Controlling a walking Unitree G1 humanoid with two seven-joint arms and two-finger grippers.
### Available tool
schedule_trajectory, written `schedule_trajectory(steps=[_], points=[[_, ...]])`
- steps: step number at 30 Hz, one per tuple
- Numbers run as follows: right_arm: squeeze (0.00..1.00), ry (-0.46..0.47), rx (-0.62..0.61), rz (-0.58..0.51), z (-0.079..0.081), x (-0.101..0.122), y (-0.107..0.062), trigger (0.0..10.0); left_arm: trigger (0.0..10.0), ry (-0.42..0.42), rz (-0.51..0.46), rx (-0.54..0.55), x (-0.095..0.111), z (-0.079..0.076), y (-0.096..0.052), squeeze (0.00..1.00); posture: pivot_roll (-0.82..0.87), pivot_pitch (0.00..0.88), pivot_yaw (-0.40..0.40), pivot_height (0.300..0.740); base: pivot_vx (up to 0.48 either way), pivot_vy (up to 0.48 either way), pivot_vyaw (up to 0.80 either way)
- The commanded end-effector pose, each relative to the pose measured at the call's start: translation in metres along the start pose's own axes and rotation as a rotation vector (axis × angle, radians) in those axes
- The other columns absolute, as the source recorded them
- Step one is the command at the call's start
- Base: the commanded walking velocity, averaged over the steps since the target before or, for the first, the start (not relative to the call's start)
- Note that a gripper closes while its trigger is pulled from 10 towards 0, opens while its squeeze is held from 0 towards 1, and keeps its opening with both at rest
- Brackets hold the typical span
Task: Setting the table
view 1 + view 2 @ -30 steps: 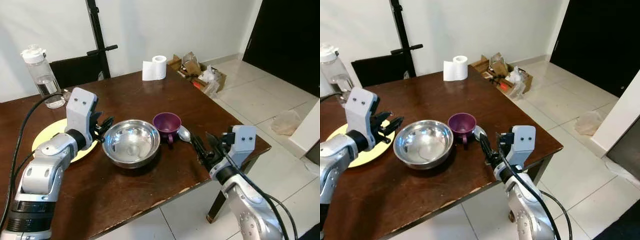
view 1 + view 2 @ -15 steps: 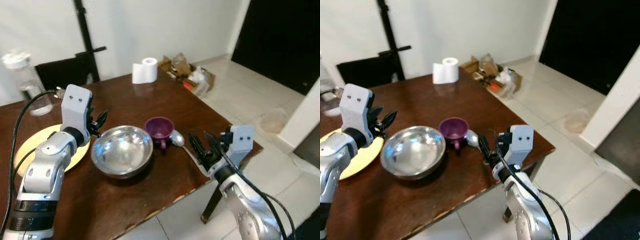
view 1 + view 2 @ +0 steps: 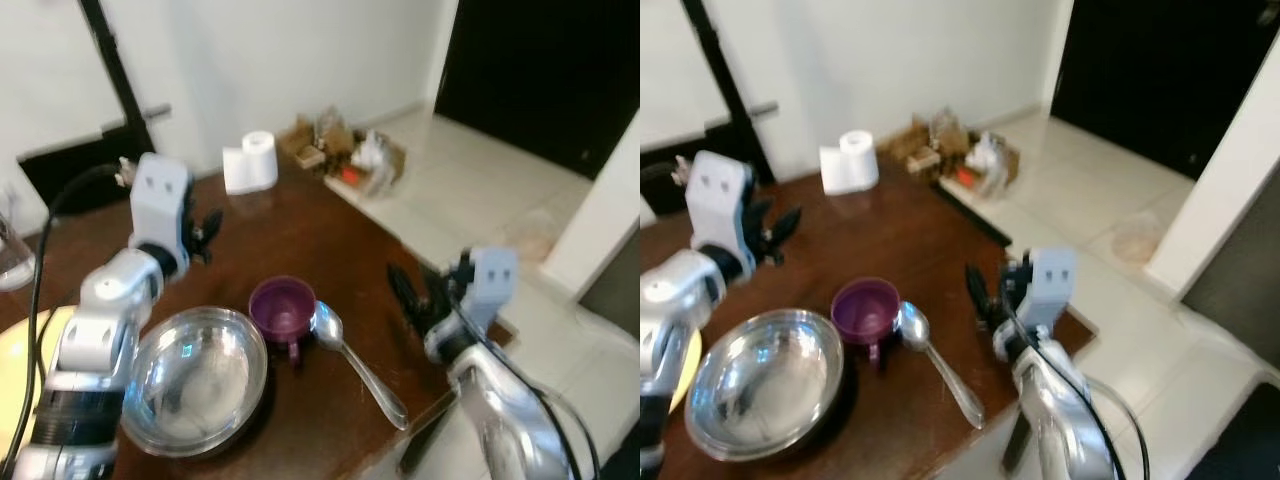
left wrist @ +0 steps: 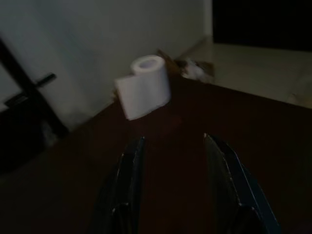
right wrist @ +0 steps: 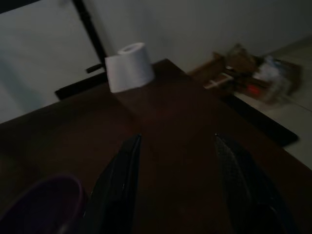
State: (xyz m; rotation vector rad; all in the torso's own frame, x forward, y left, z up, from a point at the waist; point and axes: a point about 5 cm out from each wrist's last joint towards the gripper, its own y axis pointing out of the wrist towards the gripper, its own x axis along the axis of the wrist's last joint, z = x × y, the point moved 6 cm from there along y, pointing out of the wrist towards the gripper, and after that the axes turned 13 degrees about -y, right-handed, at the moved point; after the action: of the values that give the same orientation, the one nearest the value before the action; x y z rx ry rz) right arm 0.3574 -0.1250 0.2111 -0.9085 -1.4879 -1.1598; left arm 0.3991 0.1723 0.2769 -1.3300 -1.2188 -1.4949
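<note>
Long steel spoon (image 3: 360, 362) lies lower centre, bowl touching the purple cup (image 3: 283, 310), handle near the dark wood table (image 3: 300, 230) edge. Risk, I judge: a nudge sends it off. Cup and round steel bowl (image 3: 195, 375), lower left, look empty. Left gripper (image 4: 177, 187) and right gripper (image 5: 181, 183) both hover fingers apart, empty. White paper roll (image 3: 249, 164) upper centre.

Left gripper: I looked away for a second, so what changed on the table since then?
The left gripper moved from beside the bowl toward the paper roll, open and empty. Bowl, purple cup and spoon kept their arrangement; only the camera and both grippers moved.
</note>
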Motion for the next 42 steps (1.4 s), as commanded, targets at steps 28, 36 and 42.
schedule_trajectory(steps=[28, 36, 42], points=[[0.00, 0.022, 0.119, 0.036, 0.027, -0.013, -0.005, 10.0, 10.0, 0.161, 0.576, -0.647, -0.064, 0.019, -0.089, 0.00, 0.05, 0.091, 0.109, 0.740, 0.000, 0.000, 0.00], [0.00, 0.039, 0.141, 0.045, 0.035, -0.017, -0.002, 10.0, 10.0, 0.105, 0.621, -0.643, -0.085, 0.018, -0.090, 1.00, 0.05, 0.101, 0.105, 0.740, 0.000, 0.000, 0.00], [0.00, 0.059, 0.288, 0.043, 0.062, -0.016, 0.003, 10.0, 10.0, 0.097, 0.609, -0.639, -0.083, 0.017, -0.082, 1.00, 0.05, 0.115, 0.111, 0.740, 0.000, 0.000, 0.00]])
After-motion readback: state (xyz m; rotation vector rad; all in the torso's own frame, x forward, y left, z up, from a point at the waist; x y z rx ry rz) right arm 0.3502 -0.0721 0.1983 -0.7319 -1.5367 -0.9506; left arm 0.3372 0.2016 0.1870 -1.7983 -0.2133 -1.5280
